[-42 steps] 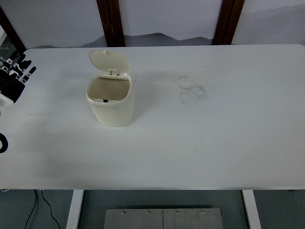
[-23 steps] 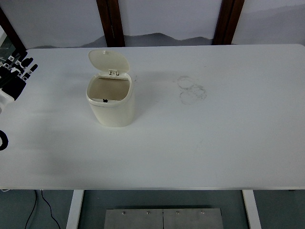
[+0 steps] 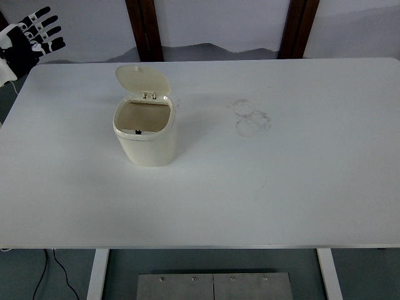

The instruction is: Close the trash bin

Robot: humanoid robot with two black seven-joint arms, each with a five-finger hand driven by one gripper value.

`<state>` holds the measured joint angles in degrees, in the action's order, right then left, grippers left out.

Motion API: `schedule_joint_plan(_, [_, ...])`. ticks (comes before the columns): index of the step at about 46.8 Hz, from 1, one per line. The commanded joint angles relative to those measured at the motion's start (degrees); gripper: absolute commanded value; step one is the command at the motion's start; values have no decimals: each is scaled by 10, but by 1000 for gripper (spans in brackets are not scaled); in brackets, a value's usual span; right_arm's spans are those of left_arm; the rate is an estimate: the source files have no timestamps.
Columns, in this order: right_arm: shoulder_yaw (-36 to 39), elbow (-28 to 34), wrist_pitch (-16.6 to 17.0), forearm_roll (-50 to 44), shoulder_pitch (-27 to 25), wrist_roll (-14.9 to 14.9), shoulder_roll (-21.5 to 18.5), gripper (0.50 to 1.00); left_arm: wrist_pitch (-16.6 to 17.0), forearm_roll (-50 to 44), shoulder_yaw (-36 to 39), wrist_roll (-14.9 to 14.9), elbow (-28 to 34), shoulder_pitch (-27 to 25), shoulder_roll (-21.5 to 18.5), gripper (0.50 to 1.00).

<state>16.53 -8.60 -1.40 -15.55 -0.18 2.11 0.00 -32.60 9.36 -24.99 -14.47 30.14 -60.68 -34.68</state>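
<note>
Cream trash bin upright on the white counter, left of centre, mouth open to view. Lid tipped up and back on its hinge at the far rim, standing nearly upright, inner face toward the camera. Faint ring marks on the counter to the right of the bin, well apart from it.

Left hand raised at the upper left corner, beyond the counter's far left edge, fingers spread wide, holding nothing. Right hand nowhere in view.

Bin to the right of the left hand and nearer the camera, well apart from it. Only hand on offer, so likely the one to work. Closing probably a matter of reaching across to the lid's far side, then pressing forward and down over the hinge toward the near rim. Task not yet begun; lid fully open.
</note>
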Motion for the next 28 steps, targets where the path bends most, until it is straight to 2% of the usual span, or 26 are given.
schedule_joint_plan(1, [0,0,0,0,0,0,0,993,1,0,69,0,34,-40,-12,1000])
schedule_joint_plan(9, [0,0,0,0,0,0,0,993,1,12,175,2,84,-109,-22,1000])
schedule_joint_plan(18, [0,0,0,0,0,0,0,993,-2,60,216,11,131,-165,-22,1000])
schedule_joint_plan(21, [0,0,0,0,0,0,0,991,-4,76,222,34,149,-177,-24,1000])
schedule_joint_plan(24, [0,0,0,0,0,0,0,993,-19,80,223,71,161,-187,-24,1000])
schedule_joint_plan(25, [0,0,0,0,0,0,0,993,-19,80,223,71,161,-187,-24,1000])
schedule_joint_plan(26, [0,0,0,0,0,0,0,993,-24,81,223,116,168,-196,-24,1000])
schedule_joint_plan(28, [1,0,0,0,0,1,0,993,-24,82,223,139,172,-201,-24,1000])
